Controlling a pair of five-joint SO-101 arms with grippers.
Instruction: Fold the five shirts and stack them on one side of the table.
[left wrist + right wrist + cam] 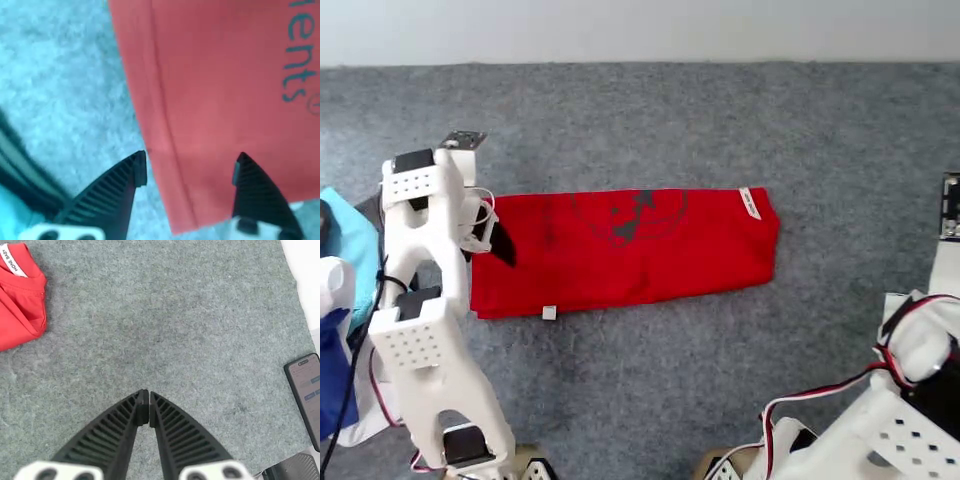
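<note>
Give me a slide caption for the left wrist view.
Left hand, open, one finger over the red shirt and one over the grey mat.

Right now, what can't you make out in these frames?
- Pile of clothes: high view, cut off by the left edge and partly behind the left arm; number of shirts unclear.
- Red shirt print: high view, partly folded under; left wrist view, cut off by the picture's edge.
- Left gripper: open over the shirt's hem; contact unclear.
- Phone: right wrist view, cut off by the edge, screen too small.
</note>
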